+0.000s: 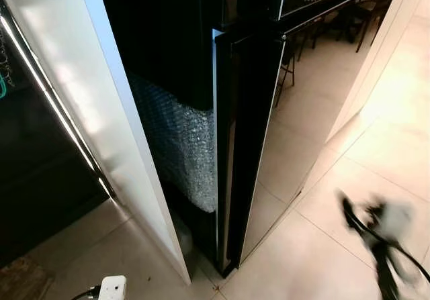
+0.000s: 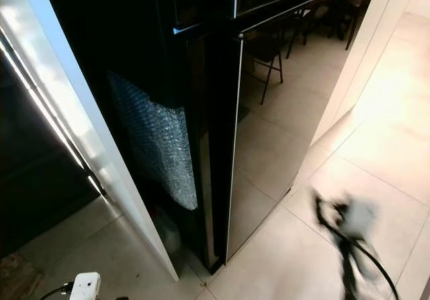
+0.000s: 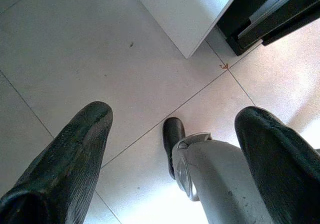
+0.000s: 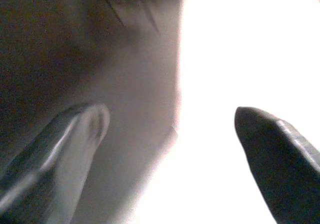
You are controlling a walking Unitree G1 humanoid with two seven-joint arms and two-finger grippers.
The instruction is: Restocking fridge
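Note:
A tall black glossy fridge (image 1: 295, 112) stands straight ahead, seen from its left corner. Its front doors lie flat against the body, with a seam between the upper and lower door (image 1: 336, 3). Bubble wrap (image 1: 181, 145) covers part of its left side. My right arm (image 1: 383, 229) is a blur low at the right, over the floor and apart from the fridge. In the right wrist view my right gripper (image 4: 170, 116) is open and holds nothing. My left gripper (image 3: 175, 114) hangs open over the floor tiles, also with nothing in it.
A white cabinet panel (image 1: 87, 98) stands close on the fridge's left, with a lit strip and a dark recess beyond it. The small white device (image 1: 112, 288) with a cable is the camera on my left wrist, above the floor. Pale tiles (image 1: 316, 260) spread to the right. My own grey leg (image 3: 210, 179) is below the left gripper.

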